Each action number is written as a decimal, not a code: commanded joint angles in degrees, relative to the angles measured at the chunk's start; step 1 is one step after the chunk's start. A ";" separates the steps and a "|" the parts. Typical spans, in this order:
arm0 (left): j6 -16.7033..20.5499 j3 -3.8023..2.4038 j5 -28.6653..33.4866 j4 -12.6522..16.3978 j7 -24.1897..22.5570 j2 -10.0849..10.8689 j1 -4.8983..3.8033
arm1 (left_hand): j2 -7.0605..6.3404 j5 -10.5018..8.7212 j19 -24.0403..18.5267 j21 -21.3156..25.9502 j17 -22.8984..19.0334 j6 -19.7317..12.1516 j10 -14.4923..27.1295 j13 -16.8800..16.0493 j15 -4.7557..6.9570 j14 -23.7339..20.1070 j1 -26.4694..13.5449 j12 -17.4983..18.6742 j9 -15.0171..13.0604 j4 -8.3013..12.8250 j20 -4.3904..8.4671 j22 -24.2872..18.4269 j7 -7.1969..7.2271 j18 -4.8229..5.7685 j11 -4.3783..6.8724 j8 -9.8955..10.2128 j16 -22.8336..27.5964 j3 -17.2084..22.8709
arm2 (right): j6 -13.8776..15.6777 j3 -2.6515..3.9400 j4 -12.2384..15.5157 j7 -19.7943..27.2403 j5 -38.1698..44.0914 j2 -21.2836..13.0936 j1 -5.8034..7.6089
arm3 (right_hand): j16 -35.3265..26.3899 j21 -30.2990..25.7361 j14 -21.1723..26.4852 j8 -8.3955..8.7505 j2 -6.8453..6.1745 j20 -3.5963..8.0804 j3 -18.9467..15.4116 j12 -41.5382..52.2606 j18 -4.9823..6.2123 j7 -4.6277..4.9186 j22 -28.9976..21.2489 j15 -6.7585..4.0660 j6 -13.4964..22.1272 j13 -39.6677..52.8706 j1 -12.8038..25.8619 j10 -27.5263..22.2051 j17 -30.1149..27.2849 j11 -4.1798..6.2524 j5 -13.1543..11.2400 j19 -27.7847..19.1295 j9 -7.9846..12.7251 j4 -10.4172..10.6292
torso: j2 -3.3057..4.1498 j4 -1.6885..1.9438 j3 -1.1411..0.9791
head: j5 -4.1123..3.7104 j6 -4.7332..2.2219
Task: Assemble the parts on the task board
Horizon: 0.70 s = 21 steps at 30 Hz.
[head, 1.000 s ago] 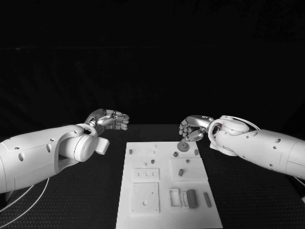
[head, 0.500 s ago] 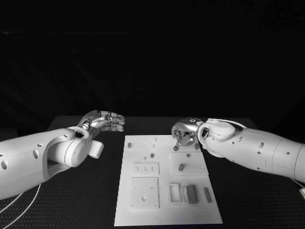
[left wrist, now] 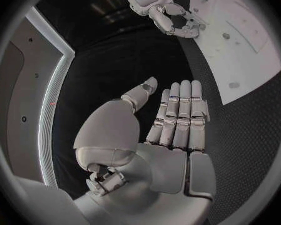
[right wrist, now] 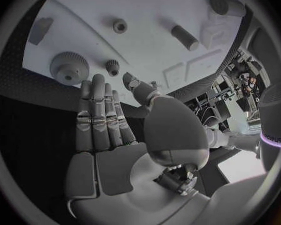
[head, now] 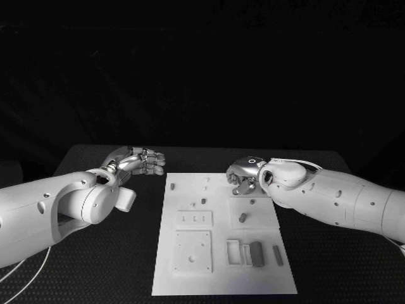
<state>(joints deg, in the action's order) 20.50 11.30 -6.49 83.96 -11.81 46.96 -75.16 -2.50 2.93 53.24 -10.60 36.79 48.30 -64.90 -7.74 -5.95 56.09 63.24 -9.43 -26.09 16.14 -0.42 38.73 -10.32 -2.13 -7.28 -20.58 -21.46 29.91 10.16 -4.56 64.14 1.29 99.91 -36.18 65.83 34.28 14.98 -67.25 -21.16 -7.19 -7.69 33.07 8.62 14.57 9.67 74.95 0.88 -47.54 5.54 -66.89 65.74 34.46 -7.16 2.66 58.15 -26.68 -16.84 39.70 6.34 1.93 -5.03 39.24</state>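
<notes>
The task board (head: pixel 223 253) lies mid-bench. At its far right corner the right hand (head: pixel 243 175) hovers empty, fingers straight, beside a large gear (right wrist: pixel 68 67). The left hand (head: pixel 140 159) waits left of the board, empty, fingers extended. Best to align over the gear before pinching.

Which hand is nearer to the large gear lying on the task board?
The right hand: it hovers at the far right corner of the task board, just by the large gear. The left hand is off the board's left edge, over the black table.
</notes>
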 commanded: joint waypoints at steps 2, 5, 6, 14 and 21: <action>-1.03 -0.06 -0.32 0.25 -0.83 0.12 -0.05 | -0.33 0.24 -0.44 0.32 0.08 -0.30 0.23 0.06 -0.14 -0.33 -0.18 0.35 0.08 0.01 0.09 0.09 0.00 0.64 -0.31 0.23 0.38 -0.25 | -0.82 0.01 -0.20 -0.53 2.86 -0.20 -0.05 | 0.33 0.26 -0.52 0.32 -0.65 0.07 0.08 -0.38 0.43 0.14 1.04 -0.03 -0.51 -0.13 0.28 0.49 0.15 0.13 0.21 0.47 0.10 0.15 | 0.46 0.26 0.04 | -0.16 0.13; -1.14 -0.06 -0.32 0.26 -0.81 0.16 -0.05 | -0.35 0.24 -0.45 0.33 0.09 -0.31 0.24 0.06 -0.14 -0.33 -0.20 0.37 0.09 0.00 0.09 0.09 -0.01 0.64 -0.31 0.24 0.40 -0.26 | -1.01 0.01 -0.53 -0.55 3.08 -0.22 -0.05 | 0.28 0.22 -0.47 0.36 -0.79 0.07 0.04 -0.50 0.43 0.13 1.04 -0.02 -0.56 -0.19 0.39 0.46 0.21 0.12 0.20 0.46 0.13 0.16 | 0.67 0.22 0.07 | -0.15 0.07; -1.27 -0.06 -0.32 0.24 -0.77 0.18 -0.05 | -0.35 0.24 -0.45 0.33 0.09 -0.31 0.24 0.07 -0.14 -0.34 -0.21 0.38 0.09 0.00 0.08 0.09 -0.01 0.64 -0.32 0.25 0.41 -0.27 | -1.32 0.01 -0.65 -0.61 3.43 -0.20 -0.05 | 0.22 0.18 -0.39 0.39 -0.87 0.06 0.04 -0.66 0.43 0.12 1.04 0.02 -0.61 -0.27 0.43 0.33 0.26 0.07 0.20 0.44 0.15 0.15 | 0.68 0.22 0.07 | -0.16 0.08; -1.24 -0.06 -0.30 -0.27 -0.67 0.25 -0.06 | -0.34 0.24 -0.47 0.36 0.13 -0.34 0.25 0.07 -0.16 -0.35 -0.30 0.47 0.13 -0.03 0.07 0.11 -0.03 0.64 -0.34 0.29 0.49 -0.30 | -3.00 -0.04 -0.87 -0.56 3.54 -0.18 -0.36 | 0.17 0.17 -0.37 0.47 -1.12 0.06 0.04 -1.14 0.43 0.01 1.11 0.13 -0.87 -0.52 0.64 0.05 0.55 -0.08 0.21 0.52 0.22 0.20 | 1.07 0.23 0.14 | -0.13 0.06; -1.29 -0.06 -0.30 -0.31 -0.65 0.23 -0.06 | -0.33 0.24 -0.48 0.38 0.15 -0.35 0.25 0.08 -0.16 -0.36 -0.33 0.51 0.15 -0.04 0.06 0.11 -0.04 0.63 -0.35 0.30 0.52 -0.31 | -3.40 -0.04 -1.43 -0.25 3.54 0.03 -0.66 | 0.23 0.33 -0.51 0.39 -0.96 0.15 0.10 -1.28 0.43 -0.14 1.22 0.11 -1.31 -0.61 0.71 0.23 0.81 -0.05 0.20 0.79 0.21 0.20 | 1.30 0.32 0.19 | -0.18 0.17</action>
<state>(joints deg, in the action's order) 20.17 11.28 -6.53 83.55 -11.81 47.23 -75.18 -2.49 2.93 53.24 -10.60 36.89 48.30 -64.80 -7.75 -5.95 56.09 63.25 -9.21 -26.04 16.13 -0.41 38.76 -10.32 -2.09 -7.37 -20.58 -21.24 29.90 8.49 -4.49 62.85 0.87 102.46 -36.22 65.39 34.28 14.99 -67.44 -20.95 -7.85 -7.56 33.06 7.72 14.21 9.50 74.95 1.07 -48.49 4.97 -66.22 65.94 35.21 -6.95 2.66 58.67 -26.55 -16.83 40.85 6.62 2.09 -5.20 39.37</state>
